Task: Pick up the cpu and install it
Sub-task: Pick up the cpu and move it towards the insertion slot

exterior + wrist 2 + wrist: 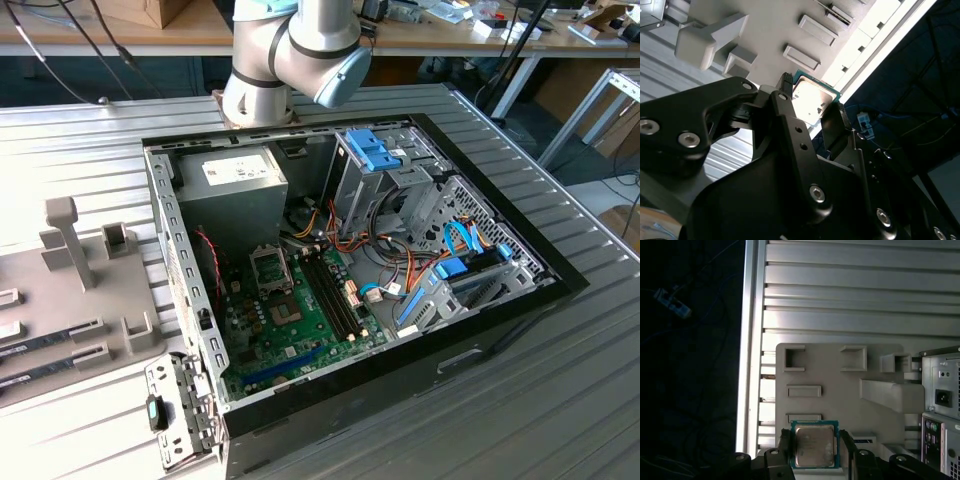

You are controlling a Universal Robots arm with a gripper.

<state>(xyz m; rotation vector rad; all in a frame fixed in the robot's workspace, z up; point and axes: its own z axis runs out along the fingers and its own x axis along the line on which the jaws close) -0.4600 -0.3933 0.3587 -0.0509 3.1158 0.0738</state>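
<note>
Holding: cpu pinched between fingers of gripper (silvery top visible);
Behind: grey fixture tray on ribbed metal table

cpu held in tool, over grey tray

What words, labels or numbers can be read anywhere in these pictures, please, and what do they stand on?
No text can be read in any view.
white label on the power supply: print too small to read.
Metal top of the cpu, held in the gripper: faint marks, illegible.
</note>
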